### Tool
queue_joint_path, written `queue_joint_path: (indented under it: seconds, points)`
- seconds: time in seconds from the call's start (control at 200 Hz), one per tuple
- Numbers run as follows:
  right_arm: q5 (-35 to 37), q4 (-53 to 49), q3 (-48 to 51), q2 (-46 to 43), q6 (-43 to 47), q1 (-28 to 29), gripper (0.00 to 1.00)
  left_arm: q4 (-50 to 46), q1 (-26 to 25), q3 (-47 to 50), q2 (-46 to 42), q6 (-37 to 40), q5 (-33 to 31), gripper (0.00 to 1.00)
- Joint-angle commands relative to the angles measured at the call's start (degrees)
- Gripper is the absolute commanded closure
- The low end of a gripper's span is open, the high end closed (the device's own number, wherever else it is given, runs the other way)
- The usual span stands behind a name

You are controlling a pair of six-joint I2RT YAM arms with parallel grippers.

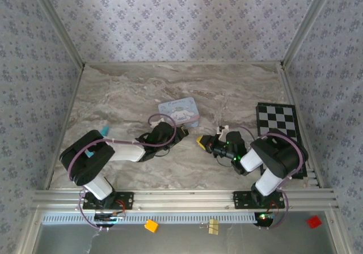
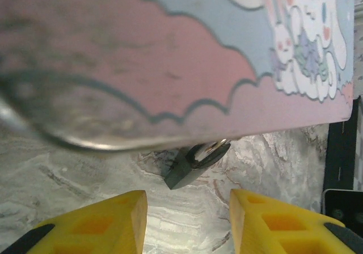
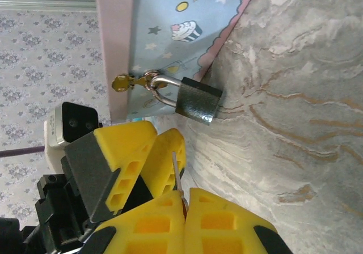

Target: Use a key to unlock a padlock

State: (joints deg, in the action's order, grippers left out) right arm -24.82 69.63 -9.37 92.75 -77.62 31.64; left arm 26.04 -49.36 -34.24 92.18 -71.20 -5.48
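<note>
From right wrist: right tool (image 3: 184,196) clamps key (image 3: 176,169); from left: left tool (image 2: 187,196) parted before padlock (image 2: 182,172).

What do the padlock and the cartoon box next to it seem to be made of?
The padlock: body looks like metal, dull dark-grey finish, with crisp edges; its shackle is bright polished metal, showing sharp glints. The box: probably thin printed tin, glossy, judging by its shiny rolled rim; coated plastic is possible.

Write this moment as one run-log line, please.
left gripper open, facing padlock | right gripper shut on key | padlock hooked to tin, key not yet inserted
</note>
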Motion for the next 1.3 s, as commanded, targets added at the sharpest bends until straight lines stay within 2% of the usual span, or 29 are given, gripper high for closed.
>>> queue_joint_path:
  seconds: [0.0,0.095,0.22,0.35,0.46,0.835,1.129,1.299]
  points:
    - [0.7,-7.6,-0.1,-4.7,5.0,0.2,1.0,-0.5,-0.5,-1.9,2.4,7.2,-3.3,0.57]
    - [1.6,-16.9,-0.7,-10.9,9.1,0.2,1.0,4.4,-0.6,-2.1,5.7,10.5,-2.4,0.55]
    - [4.0,-32.2,-2.4,-22.0,15.4,0.6,1.0,5.8,-0.5,-3.7,8.9,14.0,-1.1,0.53]
    - [8.2,-49.0,-4.8,-35.1,22.1,1.5,1.0,3.7,-0.6,-5.4,10.7,15.5,-3.4,0.53]
    - [10.1,-55.6,-5.7,-42.1,25.0,1.6,1.0,1.7,-0.7,-7.7,12.5,16.9,-5.1,0.54]
    - [10.5,-51.8,-3.3,-40.7,23.2,4.1,1.0,-2.0,-0.4,-12.6,15.2,17.6,-8.8,0.66]
    - [11.2,-52.3,-3.8,-39.5,23.3,5.3,1.0,-0.9,-0.5,-9.6,11.5,17.0,-8.4,0.81]
    - [9.7,-47.6,-3.6,-34.7,20.6,6.5,1.0,-4.6,-0.6,-9.1,6.8,15.2,-6.1,0.87]
